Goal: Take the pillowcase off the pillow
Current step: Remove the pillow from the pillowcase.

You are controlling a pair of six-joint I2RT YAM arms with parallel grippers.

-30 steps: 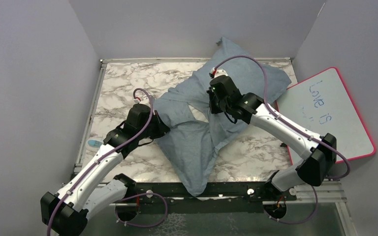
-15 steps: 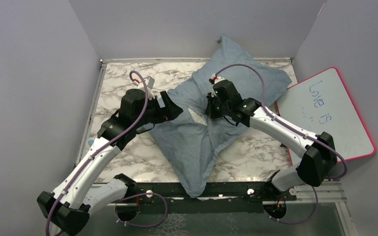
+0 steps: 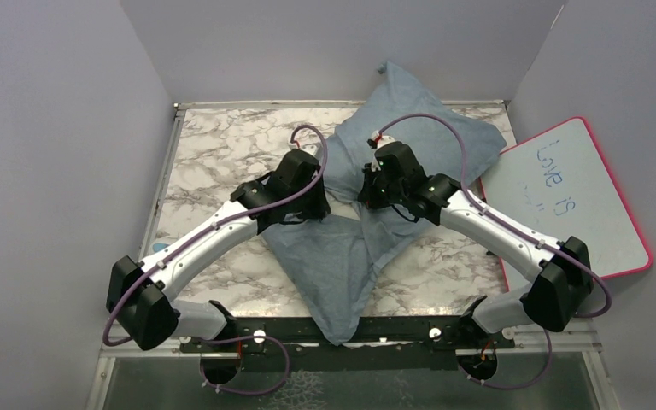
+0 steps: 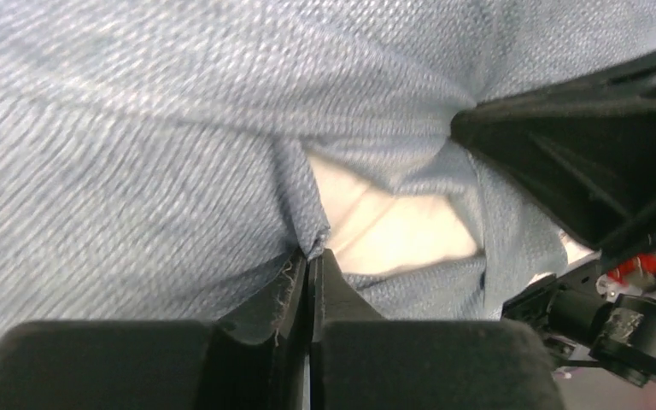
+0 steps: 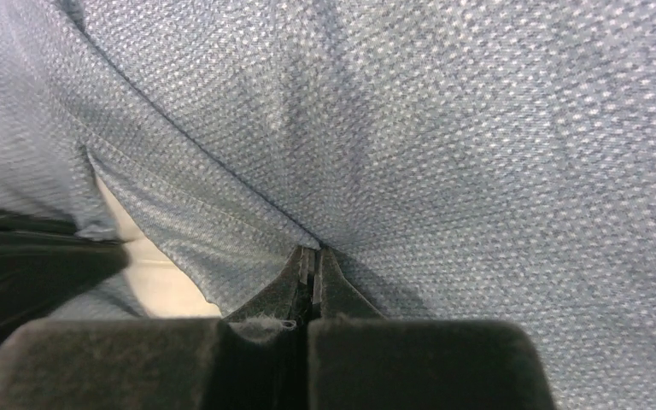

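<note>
The grey-blue pillowcase (image 3: 342, 256) sprawls across the centre of the marble counter (image 3: 213, 154). At mid-frame the left end effector (image 4: 314, 256) pinches the cloth's edge beside a gap showing the white pillow (image 4: 393, 235). Just to its right, the right end effector (image 5: 312, 254) is clamped on a fold.

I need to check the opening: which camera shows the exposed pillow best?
Left wrist: the pillow shows as a pale patch through the pillowcase opening, just beyond the left gripper. Right wrist shows a smaller sliver; the top view shows a small pale patch between the grippers.
</note>
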